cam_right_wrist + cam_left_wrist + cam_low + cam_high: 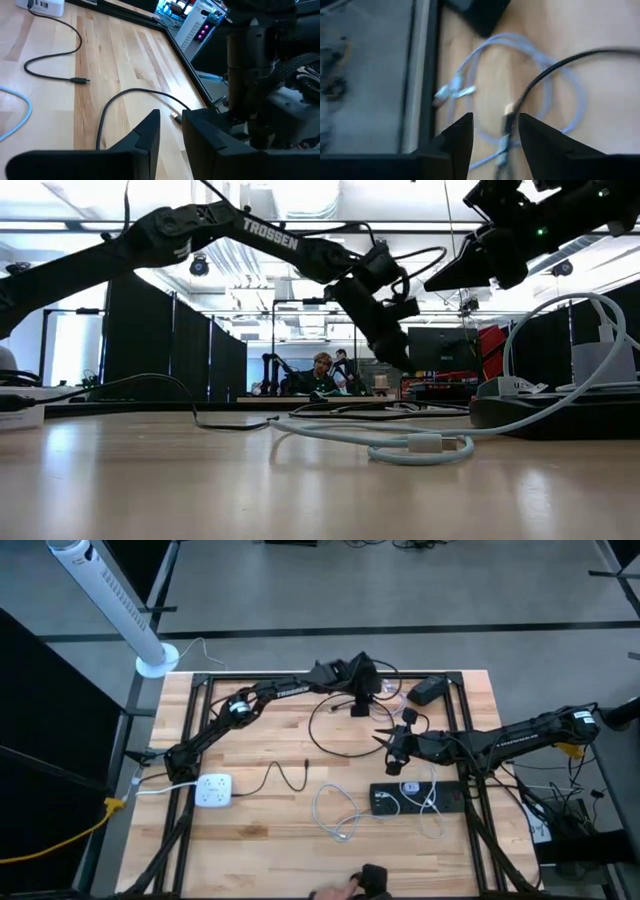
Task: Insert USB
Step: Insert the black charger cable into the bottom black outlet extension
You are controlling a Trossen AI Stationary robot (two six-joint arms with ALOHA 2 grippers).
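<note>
Nearest camera: pale blue cable (420, 445) lay looped on the table (270, 830) in the low view, its white plug end foremost.
Task item: black USB cable (335, 730), curved across the far-centre of the table; its metal plug tip (509, 108) showed just ahead of the left gripper.
Second black cable: loose cable (283, 776) ran from the white charger block (213, 790) at the left, free plug end lying bare on the wood.
Power strip: black strip (418, 798) sat at the right-centre of the table, near the right gripper.
Left gripper (495, 131): hovered at the far-centre, fingers partly apart, gripping nothing; the plug tip lay in line with the gap, whether between the fingers or just beyond them I could not tell.
Right gripper (171, 131): poised above the table near centre, fingers narrowly apart, nothing between them; a black cable's plug end (176, 115) lay on the wood just past the fingertips.
Handling (judgement): cable light, limp, likely to slide and twist; plug shell small, rigid, smooth.
Hold point (judgement): pinch the moulded plug body right behind the metal tip, not the soft cord, so the tip stays aligned with the socket.
</note>
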